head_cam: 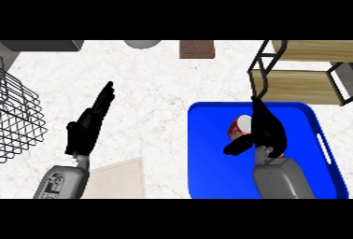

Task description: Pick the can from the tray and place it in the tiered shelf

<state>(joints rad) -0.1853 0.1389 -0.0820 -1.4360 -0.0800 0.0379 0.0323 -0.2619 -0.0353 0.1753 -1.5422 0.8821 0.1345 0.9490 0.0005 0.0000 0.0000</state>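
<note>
On the blue tray point(207, 154), the red can point(241, 127) is gripped by my right hand point(265, 128), whose fingers and thumb curl around it. My left hand point(88, 126) rests flat-fingered over the counter point(165, 84), well apart from the tiered shelf point(303, 79).

This is a kitchen. A pale stone counter point(158, 93) holds a blue tray point(207, 154), a wire basket point(17, 116) and a wooden tiered shelf point(303, 70).

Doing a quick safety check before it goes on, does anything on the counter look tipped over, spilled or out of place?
Nothing does: the can stands upright on the blue tray, its red side and pale end both showing. The right hand is gripping it. No spill is visible. The shelf stands upright; the left hand rests open.
</note>
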